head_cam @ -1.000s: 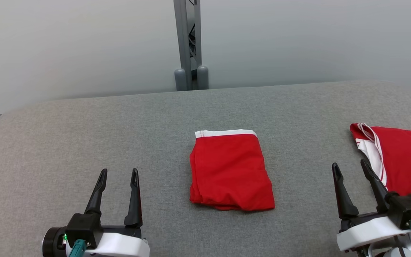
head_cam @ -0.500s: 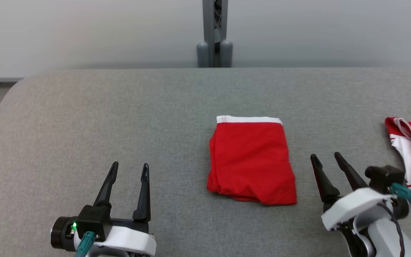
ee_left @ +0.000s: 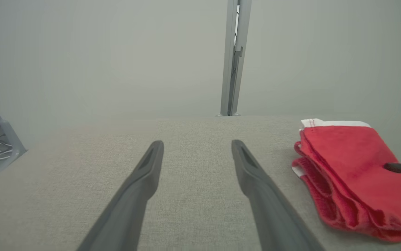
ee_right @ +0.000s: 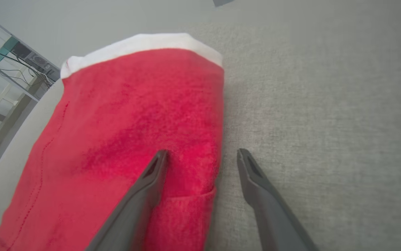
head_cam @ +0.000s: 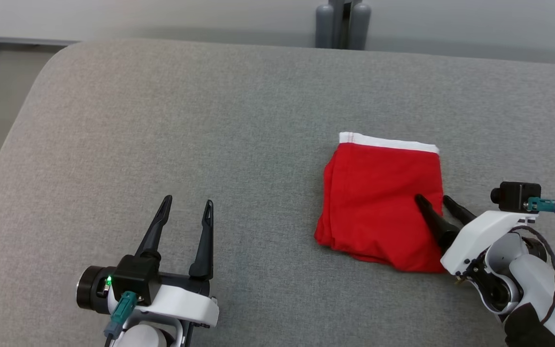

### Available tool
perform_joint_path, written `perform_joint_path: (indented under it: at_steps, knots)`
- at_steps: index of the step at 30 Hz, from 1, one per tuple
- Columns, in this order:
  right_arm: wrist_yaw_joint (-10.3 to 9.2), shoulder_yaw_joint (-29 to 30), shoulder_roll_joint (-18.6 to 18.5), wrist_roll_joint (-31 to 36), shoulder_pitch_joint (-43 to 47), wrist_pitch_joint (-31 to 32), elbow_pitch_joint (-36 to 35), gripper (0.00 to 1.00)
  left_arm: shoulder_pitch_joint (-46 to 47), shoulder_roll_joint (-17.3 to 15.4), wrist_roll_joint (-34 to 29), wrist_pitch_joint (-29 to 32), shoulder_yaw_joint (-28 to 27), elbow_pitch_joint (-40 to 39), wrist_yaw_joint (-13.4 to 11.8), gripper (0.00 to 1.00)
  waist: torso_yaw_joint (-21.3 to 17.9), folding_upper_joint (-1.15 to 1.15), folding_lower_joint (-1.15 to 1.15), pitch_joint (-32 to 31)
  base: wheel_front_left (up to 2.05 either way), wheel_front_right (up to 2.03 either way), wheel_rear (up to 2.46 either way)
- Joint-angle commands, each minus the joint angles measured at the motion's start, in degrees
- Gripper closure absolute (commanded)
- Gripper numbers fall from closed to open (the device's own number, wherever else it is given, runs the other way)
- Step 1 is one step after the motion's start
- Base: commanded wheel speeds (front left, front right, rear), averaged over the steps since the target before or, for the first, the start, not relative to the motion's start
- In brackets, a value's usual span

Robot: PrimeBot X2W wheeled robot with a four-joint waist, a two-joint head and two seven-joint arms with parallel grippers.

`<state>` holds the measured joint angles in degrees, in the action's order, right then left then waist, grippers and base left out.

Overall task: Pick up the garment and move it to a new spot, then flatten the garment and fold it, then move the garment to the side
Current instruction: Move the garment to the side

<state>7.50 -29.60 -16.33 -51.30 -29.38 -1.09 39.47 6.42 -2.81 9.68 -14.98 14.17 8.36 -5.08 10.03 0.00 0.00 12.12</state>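
the right end effector (ee_right: 202, 152) is spread wide and has hold of nothing. it straddles the right edge of the folded red shorts (head_cam: 378, 193), near their front corner: one finger is over the cloth, the other over bare table (head_cam: 209, 120) just beside them. the finger over the cloth may be touching it, but the view is too poor to be sure. the left end effector (head_cam: 188, 200) is also spread wide and empty, low over the table well to the left of the shorts. the shorts lie flat on the grey fabric table, white waistband (head_cam: 388, 142) at their far edge. a grey post (head_cam: 342, 24) stands beyond the shorts.
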Motion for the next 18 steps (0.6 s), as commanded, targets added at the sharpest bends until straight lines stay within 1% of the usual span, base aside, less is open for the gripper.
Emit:
perform_joint_path:
  at_steps: [1, 3, 4, 12, 13, 14, 15, 16, 18]
  knots:
    - [-0.03, -0.5, -0.8, -1.3, -0.9, 0.5, 0.8, 0.00, 1.0, -0.2, 0.3, -0.1, 0.2, -0.1, -0.1, 0.00, 0.9, 0.00, 0.00, 0.9, 0.00, 0.00, 0.00]
    - [-0.02, -1.8, -0.2, -4.1, -1.5, 2.0, 1.4, 0.00, 1.3, -0.2, 0.4, -0.1, 0.2, -0.2, -0.3, 0.00, 1.2, 0.00, 0.00, 1.3, 0.00, 0.00, 0.00]
    - [-0.03, -3.1, -0.3, -6.7, -1.8, 2.9, 1.4, 0.00, 1.3, -0.3, 0.3, -0.1, 0.2, -0.2, -0.4, 0.00, 1.5, 0.00, 0.00, 1.6, 0.00, 0.00, 0.00]
    - [-0.02, -9.8, -1.3, -12.4, -3.8, 3.1, -0.2, 0.00, 1.8, -0.3, 0.2, -0.1, -0.1, 0.0, -0.4, 0.00, 1.7, 0.00, 0.00, 2.3, 0.00, 0.00, 0.00]
    - [-0.02, -10.6, -1.6, -12.7, -4.1, 2.8, -0.4, 0.25, 1.9, -0.2, 0.2, -0.1, 0.0, 0.0, -0.4, 0.00, 1.6, 0.00, 0.00, 2.3, 0.00, 0.00, 0.00]
    - [-0.02, -11.5, -1.8, -13.1, -4.4, 2.4, -0.6, 0.55, 2.1, -0.2, 0.2, -0.1, 0.0, 0.0, -0.5, 0.00, 1.6, 0.00, 0.00, 2.4, 0.00, 0.00, 0.00]
    - [-0.02, -12.4, -2.1, -13.3, -4.8, 2.0, -1.0, 0.82, 2.2, -0.2, 0.3, -0.1, 0.2, 0.0, -0.5, 0.00, 1.6, 0.00, 0.00, 2.4, 0.00, 0.00, 0.00]
    - [-0.02, -13.2, -2.5, -13.6, -5.1, 1.5, -1.1, 1.00, 2.3, -0.2, 0.3, -0.1, 0.3, 0.0, -0.5, 0.00, 1.5, 0.00, 0.00, 2.5, 0.00, 0.00, 0.00]
    - [-0.02, -14.6, -3.1, -14.3, -5.6, 0.4, -1.3, 1.00, 2.5, -0.3, 0.4, -0.1, 0.6, 0.0, -0.5, 0.00, 1.5, 0.00, 0.00, 2.5, 0.00, 0.00, 0.00]
